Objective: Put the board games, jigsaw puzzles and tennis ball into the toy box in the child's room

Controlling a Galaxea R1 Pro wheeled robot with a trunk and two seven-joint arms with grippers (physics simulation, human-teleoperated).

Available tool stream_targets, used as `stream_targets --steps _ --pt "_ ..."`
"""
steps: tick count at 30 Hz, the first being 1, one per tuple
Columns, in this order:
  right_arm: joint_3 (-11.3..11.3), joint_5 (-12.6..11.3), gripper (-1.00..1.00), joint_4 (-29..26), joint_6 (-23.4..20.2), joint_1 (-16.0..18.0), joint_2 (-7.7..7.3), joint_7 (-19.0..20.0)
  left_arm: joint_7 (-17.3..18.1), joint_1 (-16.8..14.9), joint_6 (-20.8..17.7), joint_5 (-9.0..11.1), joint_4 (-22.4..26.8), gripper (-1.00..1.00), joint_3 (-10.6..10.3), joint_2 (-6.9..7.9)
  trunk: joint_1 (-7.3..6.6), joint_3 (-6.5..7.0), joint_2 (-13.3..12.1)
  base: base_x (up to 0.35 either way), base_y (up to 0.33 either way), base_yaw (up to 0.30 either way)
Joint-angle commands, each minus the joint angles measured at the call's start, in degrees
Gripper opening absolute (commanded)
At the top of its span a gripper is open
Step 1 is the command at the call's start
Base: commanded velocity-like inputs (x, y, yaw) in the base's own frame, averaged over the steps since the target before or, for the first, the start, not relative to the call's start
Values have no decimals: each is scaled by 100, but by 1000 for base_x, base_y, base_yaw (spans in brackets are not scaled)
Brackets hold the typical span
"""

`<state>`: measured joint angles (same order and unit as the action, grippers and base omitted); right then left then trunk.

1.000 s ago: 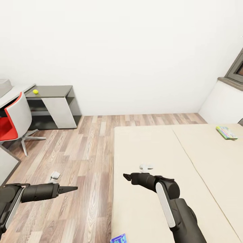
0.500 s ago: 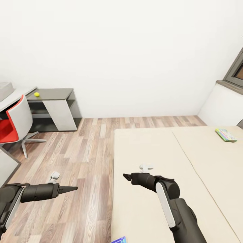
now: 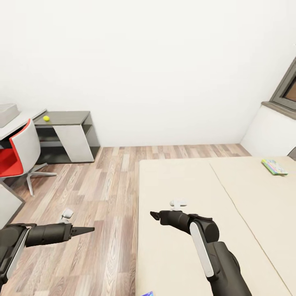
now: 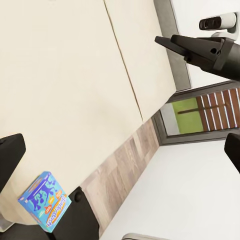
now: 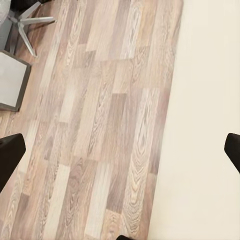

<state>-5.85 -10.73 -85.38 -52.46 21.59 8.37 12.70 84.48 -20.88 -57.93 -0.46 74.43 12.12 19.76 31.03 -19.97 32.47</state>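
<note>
The tennis ball (image 3: 46, 118) lies on the dark grey corner section of the table (image 3: 70, 118). A corner of the light grey toy box (image 3: 8, 114) shows at the far left on the table's light top. On the beige bed (image 3: 185, 181), a green board game (image 3: 274, 167) lies far right. A blue cartoon board game (image 4: 45, 201) sits near the bed's edge; a sliver of this blue game (image 3: 147, 294) shows low in the head view. My left gripper (image 3: 88, 229) hangs over the floor and my right gripper (image 3: 154, 215) over the bed. Both are open, with their fingers (image 4: 10, 155) (image 5: 10, 155) wide apart and nothing between them.
A red and grey swivel chair (image 3: 18, 150) stands by the table. Wood-plank floor (image 3: 102, 185) runs between the table and the bed. A white wall closes the far side, and a dark-framed window (image 3: 287, 88) sits at the right above a white ledge.
The whole picture has slid downward, so the camera has moved. The blue game has nearly left the lower edge. Both arms hold the same pose.
</note>
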Motion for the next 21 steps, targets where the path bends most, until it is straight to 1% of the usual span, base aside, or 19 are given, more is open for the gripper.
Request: stream_targets --steps 1,12,21 --pt "5 1 100 -5 -27 4 2 13 24 -3 -60 -7 2 100 1 1 2 1 7 0 0 0" --pt "5 1 100 -5 -27 4 0 11 24 -3 -60 -7 2 100 1 1 2 105 7 0 0 0" --pt "-2 -3 100 -5 -27 4 2 -120 24 -3 -60 -7 2 100 1 1 2 189 7 0 0 0"
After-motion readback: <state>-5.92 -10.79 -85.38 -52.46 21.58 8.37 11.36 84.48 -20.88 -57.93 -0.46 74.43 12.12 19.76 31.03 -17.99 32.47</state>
